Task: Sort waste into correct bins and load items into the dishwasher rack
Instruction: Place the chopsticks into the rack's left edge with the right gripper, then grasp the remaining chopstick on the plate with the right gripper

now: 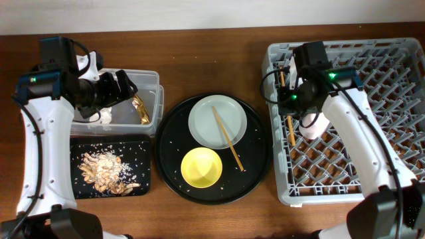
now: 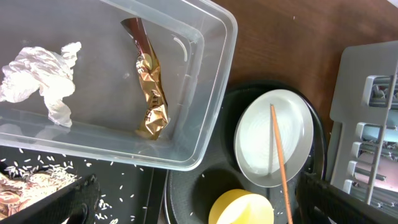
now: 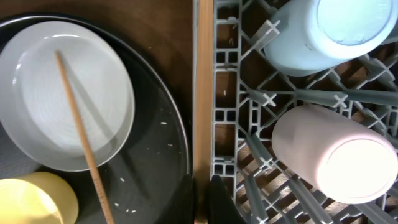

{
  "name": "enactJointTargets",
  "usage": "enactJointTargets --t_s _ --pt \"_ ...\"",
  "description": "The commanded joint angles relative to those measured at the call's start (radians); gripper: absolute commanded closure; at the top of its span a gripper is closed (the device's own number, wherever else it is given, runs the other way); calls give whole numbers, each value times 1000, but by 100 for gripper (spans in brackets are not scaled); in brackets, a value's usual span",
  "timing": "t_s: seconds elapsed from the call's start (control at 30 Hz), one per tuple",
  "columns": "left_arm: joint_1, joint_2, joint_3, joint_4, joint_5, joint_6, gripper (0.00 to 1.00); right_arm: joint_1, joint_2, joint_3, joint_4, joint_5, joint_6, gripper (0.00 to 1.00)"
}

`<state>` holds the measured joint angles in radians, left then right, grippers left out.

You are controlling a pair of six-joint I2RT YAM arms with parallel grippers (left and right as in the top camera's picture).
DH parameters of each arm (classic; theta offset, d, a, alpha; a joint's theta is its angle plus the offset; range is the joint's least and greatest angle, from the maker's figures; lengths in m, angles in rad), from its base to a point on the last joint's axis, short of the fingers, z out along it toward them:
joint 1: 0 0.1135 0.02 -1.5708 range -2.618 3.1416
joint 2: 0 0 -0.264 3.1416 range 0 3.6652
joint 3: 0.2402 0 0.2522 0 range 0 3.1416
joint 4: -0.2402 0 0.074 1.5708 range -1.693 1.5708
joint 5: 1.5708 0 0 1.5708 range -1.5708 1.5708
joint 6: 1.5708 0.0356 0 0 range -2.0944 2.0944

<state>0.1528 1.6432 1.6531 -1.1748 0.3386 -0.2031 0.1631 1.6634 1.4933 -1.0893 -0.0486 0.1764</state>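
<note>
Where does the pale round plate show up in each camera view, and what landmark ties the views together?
Overhead: plate at centre, in the upper half of the round black tray.
Left wrist: plate right of centre, beside the clear tub.
Right wrist: plate upper left, left of the rack.
Shared landmark: the wooden chopstick lying across the plate, seen in all three views.

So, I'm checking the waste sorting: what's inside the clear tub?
The clear tub holds a crumpled white tissue and a gold-brown foil wrapper, lying apart. Its left end is cut off in the wrist view and covered by the left arm overhead, so that part is unseen.
</note>
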Motion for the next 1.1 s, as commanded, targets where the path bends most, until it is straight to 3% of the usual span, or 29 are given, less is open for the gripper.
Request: enactJointTargets --t_s 0.0,0.37,0.53,0.7,0.9,0.93,1.0,1.07 --pt "2 -19 1 -1 -7 -6 1 -8 69 -24 24 16 -14 96" --pt "2 -19 1 -1 -6 -6 1 -7 153 -24 61 36 -15 95" --pt "2 -19 1 -1 -6 -6 1 -7 153 -24 60 43 -16 60" --pt "2 -19 1 -1 -6 -6 0 -7 144 48 25 29 -41 60" --pt "2 -19 1 -1 -6 -6 1 34 107 307 -225 -105 -41 59" --pt "2 -19 1 -1 -6 -6 1 51 102 327 -243 -125 -42 55" --pt "2 -19 1 -1 -6 -6 1 101 97 331 -247 -187 -42 4" --pt "2 -19 1 -1 -6 -6 1 138 100 315 -238 -219 -42 2"
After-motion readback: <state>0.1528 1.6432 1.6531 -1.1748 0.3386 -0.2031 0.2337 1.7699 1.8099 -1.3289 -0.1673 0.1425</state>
